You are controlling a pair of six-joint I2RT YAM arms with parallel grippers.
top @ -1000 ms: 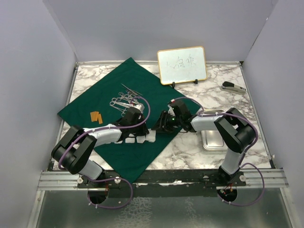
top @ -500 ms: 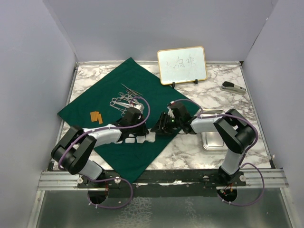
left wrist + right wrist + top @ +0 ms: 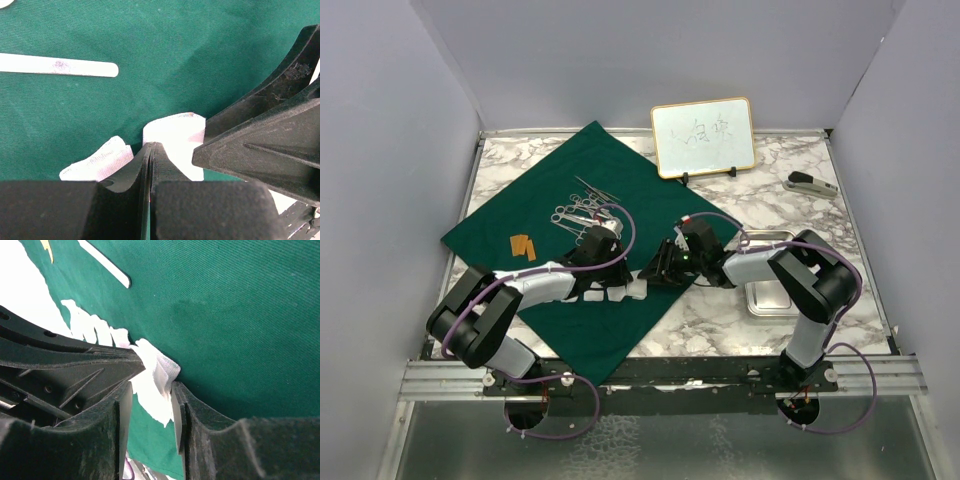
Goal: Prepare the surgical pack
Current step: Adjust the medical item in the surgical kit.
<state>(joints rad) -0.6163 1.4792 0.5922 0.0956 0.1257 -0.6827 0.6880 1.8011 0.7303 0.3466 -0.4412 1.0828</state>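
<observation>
Where the 2 arms meet at the row of gauze squares (image 3: 613, 293) on the green cloth (image 3: 570, 185), the left end effector (image 3: 151, 145) has its fingers pressed together. The right end effector (image 3: 152, 385) stands apart, straddling 1 lifted gauze square (image 3: 159, 371). Instruments (image 3: 580, 212) lie farther back on the cloth; the steel tray (image 3: 770, 297) rests on the bench (image 3: 790, 215), right of it.

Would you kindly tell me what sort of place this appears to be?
Probably a robotics lab cell staged as a surgical prep bench: grey panels enclose a marble-patterned table, and a green cloth sheet carries silver instruments and gauze squares.
</observation>
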